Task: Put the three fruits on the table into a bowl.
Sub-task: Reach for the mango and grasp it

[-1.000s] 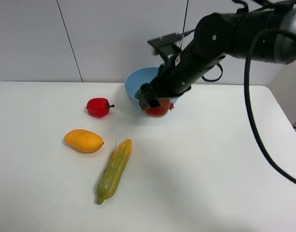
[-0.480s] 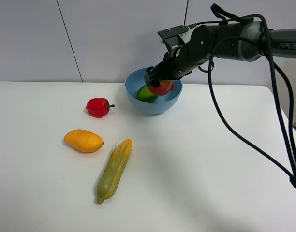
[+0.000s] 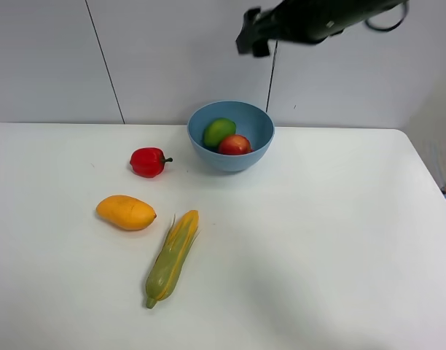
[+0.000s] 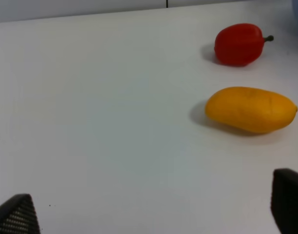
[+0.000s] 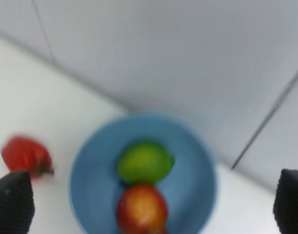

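The light-blue bowl point(image 3: 261, 146) stands at the back middle of the white table point(image 3: 339, 240). The green lime point(image 3: 218, 132) and the red pomegranate point(image 3: 236, 145) lie inside it, touching. They also show in the right wrist view: bowl point(image 5: 88, 161), lime point(image 5: 144, 162), pomegranate point(image 5: 141, 208). The orange mango point(image 3: 126, 212) lies on the table's left, also in the left wrist view point(image 4: 250, 109). My right gripper point(image 3: 249, 41) is open and empty, high above the bowl point(image 5: 151, 204). My left gripper point(image 4: 151, 214) is open and empty, high over the table short of the mango.
A small red bell pepper point(image 3: 148, 162) lies left of the bowl, behind the mango; it shows in the left wrist view point(image 4: 238, 44) too. A yellow-green corn cob point(image 3: 172, 257) lies to the front right of the mango. A grey wall stands behind the table.
My right gripper carried the pomegranate over the bowl, let it go beside the lime, and rose high above the bowl. Mango, pepper and corn have not moved.
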